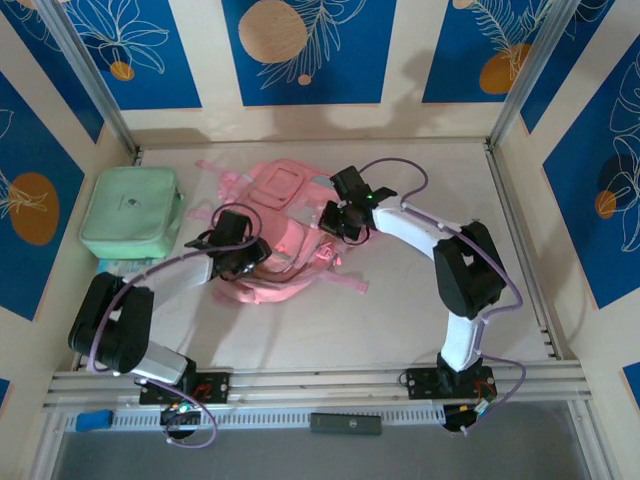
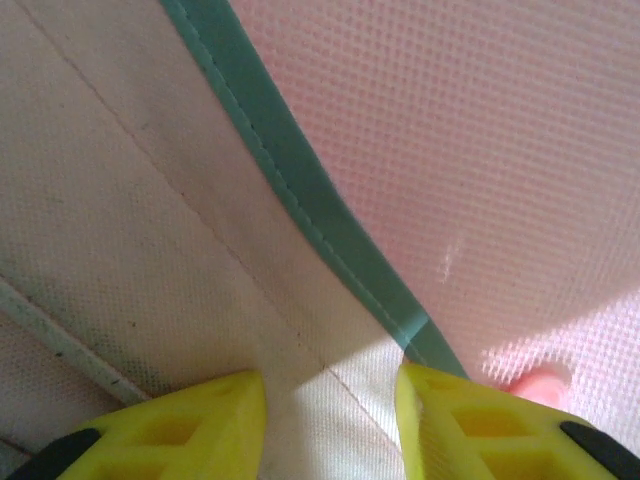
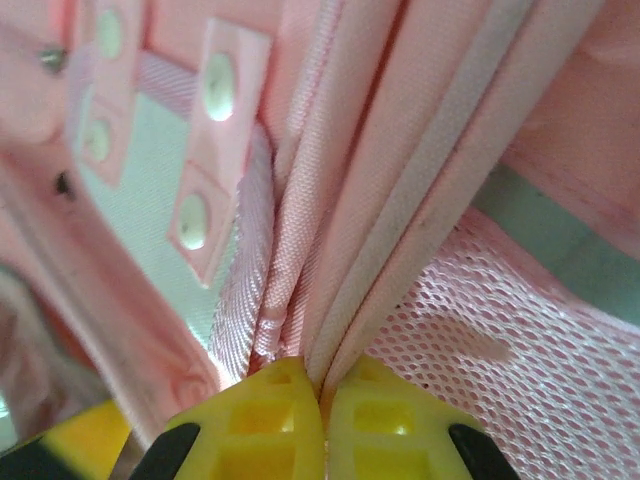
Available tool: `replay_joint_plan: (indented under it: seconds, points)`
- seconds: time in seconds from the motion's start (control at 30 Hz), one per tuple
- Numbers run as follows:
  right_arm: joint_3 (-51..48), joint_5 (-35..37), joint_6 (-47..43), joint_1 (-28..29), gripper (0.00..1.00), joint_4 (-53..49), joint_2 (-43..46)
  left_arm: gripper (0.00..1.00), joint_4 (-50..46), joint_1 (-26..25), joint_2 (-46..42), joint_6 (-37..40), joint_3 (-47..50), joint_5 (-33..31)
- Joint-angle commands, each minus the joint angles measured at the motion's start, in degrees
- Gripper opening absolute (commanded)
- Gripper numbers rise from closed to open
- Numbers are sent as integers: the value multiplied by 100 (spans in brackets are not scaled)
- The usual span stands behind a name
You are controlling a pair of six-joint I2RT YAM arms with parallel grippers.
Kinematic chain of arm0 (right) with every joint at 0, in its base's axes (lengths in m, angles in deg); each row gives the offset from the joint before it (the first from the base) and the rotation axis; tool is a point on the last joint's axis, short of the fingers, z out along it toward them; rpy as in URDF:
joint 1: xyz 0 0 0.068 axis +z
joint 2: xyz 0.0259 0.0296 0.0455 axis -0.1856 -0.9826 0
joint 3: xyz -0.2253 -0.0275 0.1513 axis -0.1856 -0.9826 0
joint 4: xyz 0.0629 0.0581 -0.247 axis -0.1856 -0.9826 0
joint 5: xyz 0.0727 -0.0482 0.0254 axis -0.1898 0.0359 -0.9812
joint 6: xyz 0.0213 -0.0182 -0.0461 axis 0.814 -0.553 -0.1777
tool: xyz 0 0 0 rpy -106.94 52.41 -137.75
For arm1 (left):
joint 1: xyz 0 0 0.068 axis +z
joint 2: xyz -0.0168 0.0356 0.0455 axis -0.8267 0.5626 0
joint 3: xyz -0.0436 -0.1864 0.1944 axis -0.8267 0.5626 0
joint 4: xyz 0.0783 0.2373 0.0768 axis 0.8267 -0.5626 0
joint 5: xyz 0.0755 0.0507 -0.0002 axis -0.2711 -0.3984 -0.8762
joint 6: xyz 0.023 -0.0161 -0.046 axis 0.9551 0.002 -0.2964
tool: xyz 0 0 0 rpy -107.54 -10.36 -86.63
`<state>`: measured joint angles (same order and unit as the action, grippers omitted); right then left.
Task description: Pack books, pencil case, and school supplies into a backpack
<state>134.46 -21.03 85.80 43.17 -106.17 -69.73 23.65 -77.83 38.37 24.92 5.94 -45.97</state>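
Note:
The pink backpack [image 1: 283, 243] lies flat in the middle of the table, straps spread. My right gripper [image 1: 337, 222] is at its right side. In the right wrist view my right gripper [image 3: 322, 385] is shut on a bunch of pink backpack [image 3: 400, 180] fabric folds beside pink mesh. My left gripper [image 1: 236, 256] is at the backpack's left side. In the left wrist view my left gripper [image 2: 330, 385] has its yellow fingers [image 2: 200, 420] apart, pressed close over whitish lining with a teal binding strip [image 2: 300, 190]. The books and the pencil case are out of view.
A mint green square bag [image 1: 131, 212] sits at the left, near the wall. Wooden walls close in the table on three sides. A small blue block [image 1: 92, 420] and a dark bar [image 1: 345, 424] lie along the near rail.

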Motion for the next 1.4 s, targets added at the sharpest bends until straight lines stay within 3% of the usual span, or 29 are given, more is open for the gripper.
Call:
replay_joint_plan:
  seconds: [0.0,0.13,0.27,0.37,0.47,0.57,0.8,0.93,1.13,1.23,1.37]
  points:
    - [-187,-779,269,-7,0,651,386,41,664,389,550,555,-555,237]
    - [-262,-763,424,28,0,811,454,44,710,721,695,1083,-1051,587]
    - [-283,-542,746,23,0,797,483,52,-97,822,378,1583,-1477,738]
    - [-597,-442,1394,-51,0,1054,702,54,-858,686,-184,1452,-1466,556]
    - [-872,-505,1733,-23,0,1391,939,54,-1308,114,-826,975,-1178,259]
    - [-957,-514,1909,-30,0,1297,1078,52,-1300,-776,-1226,285,-835,-54]
    - [-1057,-724,2106,-65,0,1126,1066,45,-643,-2255,-970,-1142,-662,-1057]
    - [-991,-593,2131,-13,0,963,1128,39,-42,-2630,-335,-1585,-978,-1257]
    - [-956,-602,2261,-11,0,983,1215,34,-226,-2854,446,-2182,-1475,-1857]
    - [-965,-665,2314,-10,0,1001,1246,40,-20,-2913,565,-2136,-1512,-2080]
    - [-1067,-698,2449,-55,0,1191,1301,47,-696,-2918,782,-2343,-1754,-2385]
